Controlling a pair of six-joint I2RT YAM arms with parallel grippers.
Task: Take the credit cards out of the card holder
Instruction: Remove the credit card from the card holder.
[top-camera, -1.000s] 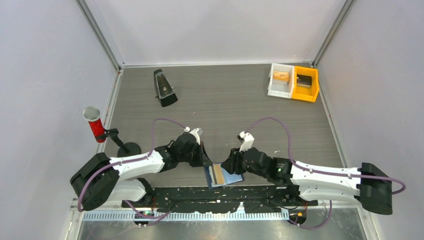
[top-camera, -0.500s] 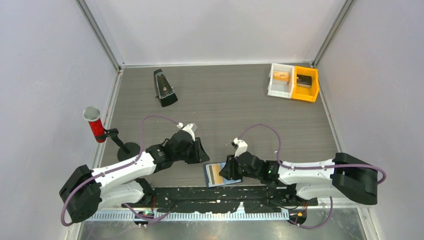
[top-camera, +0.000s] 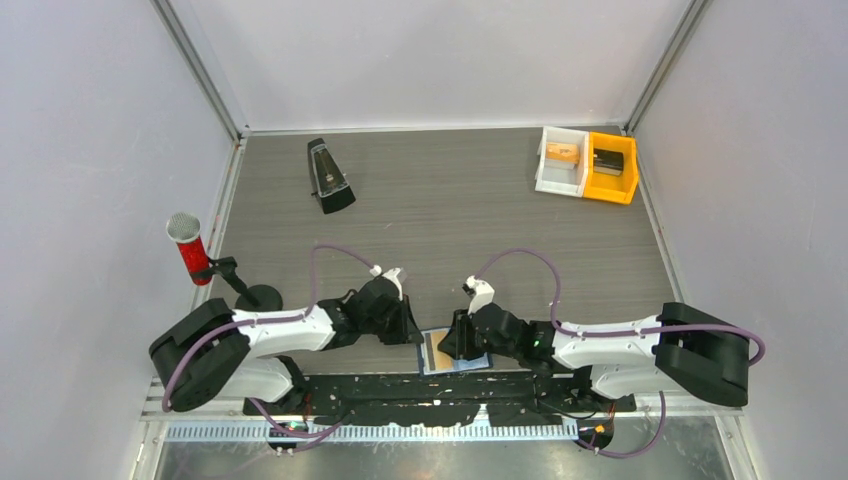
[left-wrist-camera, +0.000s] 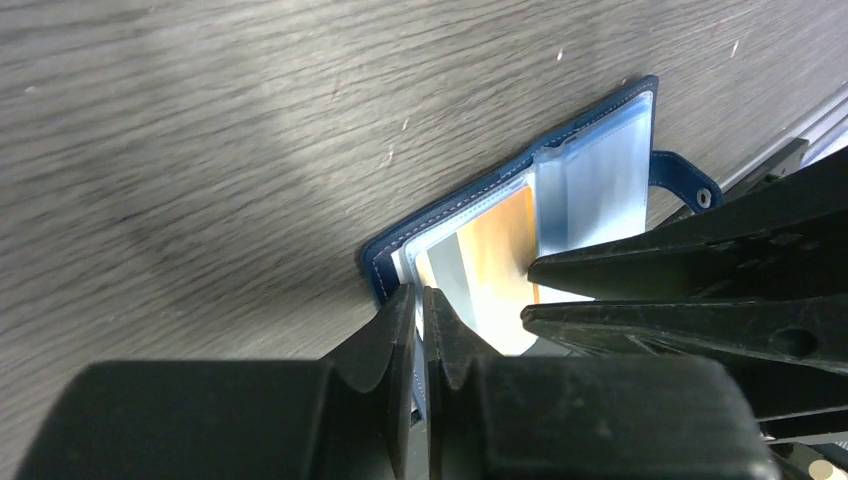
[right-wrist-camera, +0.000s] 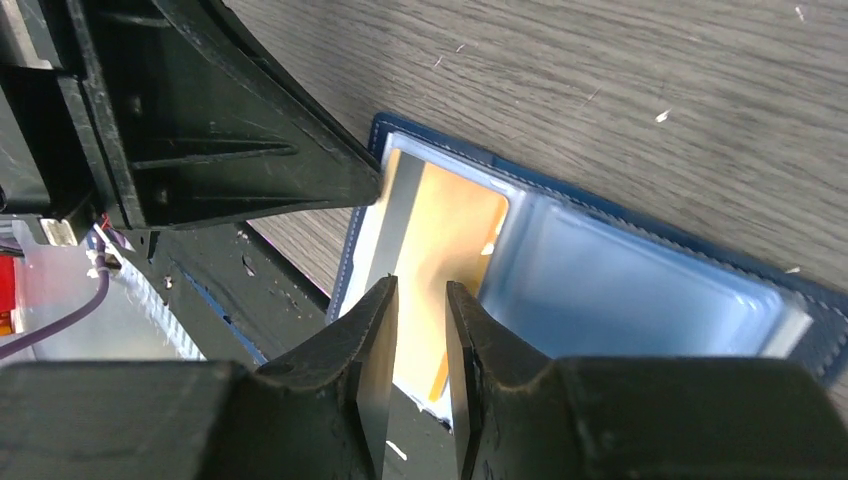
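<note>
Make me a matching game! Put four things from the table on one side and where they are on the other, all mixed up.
Things:
1. metronome
2. yellow bin
3. red microphone
4. card holder

Places:
A. near edge, lying open
B. far right corner
C. far side, towards the left
D. left edge, midway, standing upright

Pairs: 1-C, 2-B, 3-D, 4-A

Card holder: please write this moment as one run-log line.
dark navy-blue bifold card holder: open | orange-yellow card: in pocket | left gripper: tips at holder corner | right gripper: jaws slightly apart above card
</note>
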